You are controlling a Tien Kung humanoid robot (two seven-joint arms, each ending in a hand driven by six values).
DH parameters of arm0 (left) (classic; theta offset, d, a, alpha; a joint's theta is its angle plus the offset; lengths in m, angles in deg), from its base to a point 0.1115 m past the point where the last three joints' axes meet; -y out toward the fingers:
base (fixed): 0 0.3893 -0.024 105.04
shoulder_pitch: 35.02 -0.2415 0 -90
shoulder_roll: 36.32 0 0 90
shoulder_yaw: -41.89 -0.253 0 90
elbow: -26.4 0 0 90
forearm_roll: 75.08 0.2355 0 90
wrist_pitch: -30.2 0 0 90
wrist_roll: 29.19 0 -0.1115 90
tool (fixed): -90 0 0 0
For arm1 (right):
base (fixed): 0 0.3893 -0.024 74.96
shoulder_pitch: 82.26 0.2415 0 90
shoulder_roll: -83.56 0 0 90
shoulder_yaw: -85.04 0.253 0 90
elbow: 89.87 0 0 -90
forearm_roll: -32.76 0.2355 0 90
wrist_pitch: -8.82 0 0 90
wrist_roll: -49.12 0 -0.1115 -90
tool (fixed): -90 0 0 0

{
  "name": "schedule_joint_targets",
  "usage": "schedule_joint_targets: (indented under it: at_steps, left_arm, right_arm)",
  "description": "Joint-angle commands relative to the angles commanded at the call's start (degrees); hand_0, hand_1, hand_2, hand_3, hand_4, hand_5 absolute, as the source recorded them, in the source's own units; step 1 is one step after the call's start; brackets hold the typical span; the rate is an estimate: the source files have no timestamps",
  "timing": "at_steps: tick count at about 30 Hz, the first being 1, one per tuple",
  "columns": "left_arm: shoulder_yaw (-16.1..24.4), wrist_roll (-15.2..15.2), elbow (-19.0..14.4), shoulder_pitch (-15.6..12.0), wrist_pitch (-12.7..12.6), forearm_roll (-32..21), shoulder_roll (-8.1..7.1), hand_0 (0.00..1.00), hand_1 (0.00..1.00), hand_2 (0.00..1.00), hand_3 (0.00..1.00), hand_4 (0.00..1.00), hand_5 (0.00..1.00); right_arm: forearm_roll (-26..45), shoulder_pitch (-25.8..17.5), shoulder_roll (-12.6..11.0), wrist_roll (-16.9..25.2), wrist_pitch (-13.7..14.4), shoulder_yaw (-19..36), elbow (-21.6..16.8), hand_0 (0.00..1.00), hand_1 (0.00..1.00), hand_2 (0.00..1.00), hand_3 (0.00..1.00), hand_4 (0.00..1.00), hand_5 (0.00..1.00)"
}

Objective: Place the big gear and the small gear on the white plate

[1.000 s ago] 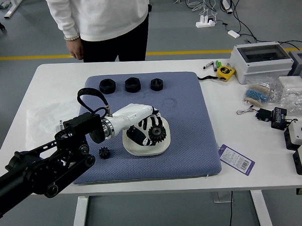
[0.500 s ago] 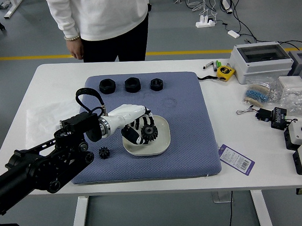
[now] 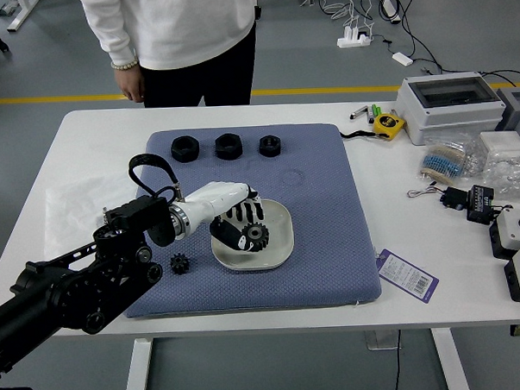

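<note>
1. Fingers [image 3: 249, 211] of my left hand [image 3: 214, 200]: partly curled, bent downward, thumb opposed. They have just let go of the big gear [image 3: 257, 237], which shows at the fingertips. I record this as a release.
2. Big gear: over the white plate [image 3: 280, 223], inside its rim as seen from above, about midway between its left and right edges. Cannot tell whether its underside touches the plate yet.
3. White plate: on the blue mat [image 3: 326, 218], at about the mat's middle from left to right and closer to its near edge than its far edge.
4. Small gear [image 3: 179, 263]: on the mat, outside the plate, just beside its left edge, toward the mat's near left corner. Untouched by my fingers.
5. Three black round parts [image 3: 228, 146]: in a row along the mat's far edge, left of its far right corner. The task does not name them; I judge they can be left alone.
6. Person [image 3: 179, 30]: standing at the table's far edge; the one visible hand [image 3: 130, 84] hangs down beside the body, away from the parts.
7. Progress, my estimate: roughly half. Big gear is at its destination and just let go; small gear not placed.
8. Remaining: confirm the big gear is supported, lift clear, then fetch the small gear. Risk: my fingers could drag the big gear toward the plate's rim on withdrawal.
</note>
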Motion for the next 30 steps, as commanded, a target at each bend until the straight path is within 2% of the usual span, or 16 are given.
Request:
schedule_joint_targets:
  at_steps: [8, 11, 12, 14, 19, 21, 22, 23, 25, 27, 29, 30]
  left_arm:
    - [1.4, 0.0, -1.1, -0.5, 0.4, 0.1, -0.26, 0.485, 0.56, 0.613, 0.626, 0.998, 0.391]
    - [4.6, -0.4, -3.4, -1.2, 1.0, 1.1, -0.7, 0.485, 0.56, 0.613, 0.626, 0.998, 0.391]
    - [5.6, -0.6, -4.2, -1.4, 1.3, 1.4, -1.0, 0.486, 0.561, 0.621, 0.646, 0.998, 0.432]
    - [7.1, -0.9, -5.6, -1.6, 1.7, 2.0, -1.55, 0.486, 0.561, 0.621, 0.646, 0.998, 0.432]
    - [10.3, -2.1, -9.5, -2.8, 3.3, 3.8, -3.97, 0.495, 0.565, 0.622, 0.653, 0.998, 0.437]
    - [11.9, -2.9, -11.8, -4.1, 4.6, 4.9, -5.7, 0.495, 0.565, 0.622, 0.653, 0.998, 0.437]
    - [12.1, -3.0, -12.1, -4.2, 4.8, 5.0, -5.94, 0.495, 0.565, 0.622, 0.653, 0.998, 0.437]
    - [13.2, -3.8, -13.3, -5.3, 5.9, 5.6, -7.02, 0.495, 0.565, 0.622, 0.653, 0.998, 0.437]
    - [14.6, -4.7, -14.9, -6.5, 7.3, 6.1, -8.21, 0.517, 0.579, 0.638, 0.683, 0.998, 0.435]
    - [17.4, -6.2, -17.4, -9.0, 9.6, 7.5, -9.76, 0.517, 0.579, 0.638, 0.683, 0.998, 0.435]
    - [19.2, -6.9, -18.9, -10.5, 10.8, 8.5, -10.53, 0.517, 0.579, 0.638, 0.683, 0.998, 0.435]
    - [20.5, -7.5, -20.1, -11.8, 11.8, 9.3, -11.1, 0.609, 0.632, 0.684, 0.725, 0.998, 0.425]
  right_arm:
    - [0.1, 0.0, 0.0, 0.1, 0.0, -0.1, 0.0, 0.734, 0.754, 0.821, 0.788, 0.998, 0.829]
    - [0.2, -0.1, 0.0, 0.1, 0.0, -0.1, 0.0, 0.734, 0.754, 0.821, 0.788, 0.998, 0.829]
    - [0.2, -0.1, 0.0, 0.1, 0.0, -0.1, 0.0, 0.733, 0.754, 0.821, 0.787, 0.998, 0.828]
    - [0.1, -0.1, 0.0, 0.1, -0.1, 0.0, 0.1, 0.733, 0.754, 0.821, 0.787, 0.998, 0.828]
    - [0.2, -0.4, 0.0, 0.1, -0.1, 0.0, 0.1, 0.733, 0.753, 0.821, 0.786, 0.998, 0.827]
    - [0.2, -0.6, 0.1, 0.1, -0.1, 0.0, 0.1, 0.733, 0.753, 0.821, 0.786, 0.998, 0.827]
    - [0.2, -0.6, 0.1, 0.1, -0.1, 0.0, 0.1, 0.733, 0.753, 0.821, 0.786, 0.998, 0.827]
    - [0.4, -0.7, 0.1, 0.2, -0.1, -0.1, 0.2, 0.733, 0.753, 0.821, 0.786, 0.998, 0.827]
    - [0.6, -0.9, 0.2, 0.4, -0.2, -0.2, 0.2, 0.733, 0.753, 0.82, 0.786, 0.998, 0.825]
    - [0.9, -1.2, 0.2, 0.6, -0.2, -0.3, 0.2, 0.733, 0.753, 0.82, 0.786, 0.998, 0.825]
    - [1.0, -1.3, 0.2, 0.6, -0.2, -0.3, 0.3, 0.733, 0.753, 0.82, 0.786, 0.998, 0.825]
    - [0.9, -1.4, 0.2, 0.6, -0.1, -0.3, 0.3, 0.733, 0.752, 0.819, 0.785, 0.998, 0.824]
